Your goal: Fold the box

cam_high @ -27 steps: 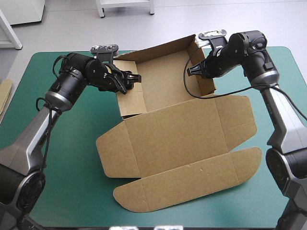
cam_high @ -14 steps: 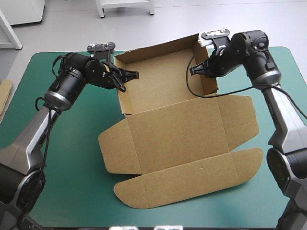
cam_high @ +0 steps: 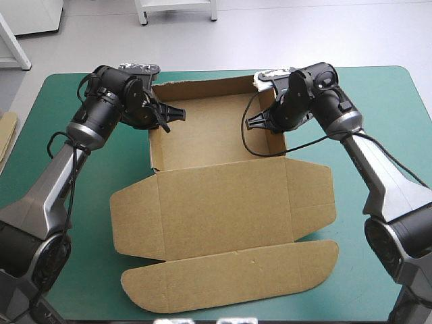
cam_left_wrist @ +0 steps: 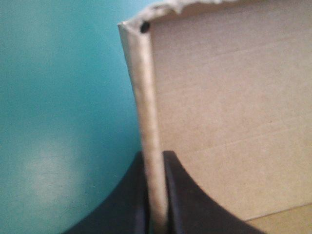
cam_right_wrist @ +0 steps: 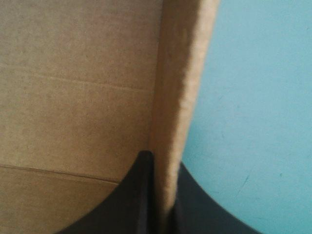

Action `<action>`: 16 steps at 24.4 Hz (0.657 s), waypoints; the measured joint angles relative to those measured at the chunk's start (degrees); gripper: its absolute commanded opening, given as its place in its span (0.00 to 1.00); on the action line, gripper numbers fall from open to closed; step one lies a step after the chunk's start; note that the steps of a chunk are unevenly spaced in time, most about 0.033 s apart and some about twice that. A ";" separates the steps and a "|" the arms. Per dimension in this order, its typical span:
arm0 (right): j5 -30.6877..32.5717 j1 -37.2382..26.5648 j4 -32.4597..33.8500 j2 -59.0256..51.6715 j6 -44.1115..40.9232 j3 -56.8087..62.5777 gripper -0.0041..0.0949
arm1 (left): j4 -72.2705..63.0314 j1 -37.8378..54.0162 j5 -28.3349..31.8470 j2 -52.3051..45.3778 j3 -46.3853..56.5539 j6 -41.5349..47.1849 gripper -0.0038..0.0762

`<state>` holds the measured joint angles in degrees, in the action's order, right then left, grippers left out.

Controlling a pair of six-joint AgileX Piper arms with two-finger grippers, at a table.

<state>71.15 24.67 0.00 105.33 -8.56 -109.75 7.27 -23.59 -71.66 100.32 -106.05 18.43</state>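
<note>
The brown box (cam_high: 223,202) lies on the teal-green cover as an open tray at the back, with its lid and front flap flat toward the near edge. My left gripper (cam_high: 177,113) is shut on the tray's left wall. The left wrist view shows that wall's edge (cam_left_wrist: 148,107) running up from between the black fingers (cam_left_wrist: 156,163). At the opposite side, my right gripper (cam_high: 253,123) is shut on the right wall. In the right wrist view the wall (cam_right_wrist: 178,87) stands between its fingers (cam_right_wrist: 163,165), with the tray's inside on one side and the cover on the other.
An edge of more brown board (cam_high: 7,135) shows at the table's left edge. Bare teal-green cover (cam_high: 385,115) lies to the right of the box and along the table's left side (cam_high: 74,223).
The left gripper, open earlier, has shut on the left wall. Both arms and the box have shifted left, and the box now sits squarer to the table.
</note>
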 measured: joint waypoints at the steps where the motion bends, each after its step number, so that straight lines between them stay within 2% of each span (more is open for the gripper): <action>1: 0.12 0.31 0.00 0.00 -1.02 0.71 0.04 | 0.16 0.00 -0.01 0.84 -0.13 -0.67 0.04; 16: 0.28 0.51 3.80 1.33 -3.40 1.20 0.04 | -0.79 -0.02 2.69 8.09 -0.80 -1.97 0.04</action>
<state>71.43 25.17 3.80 106.66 -11.96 -108.55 6.47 -23.61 -68.98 108.42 -106.85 16.46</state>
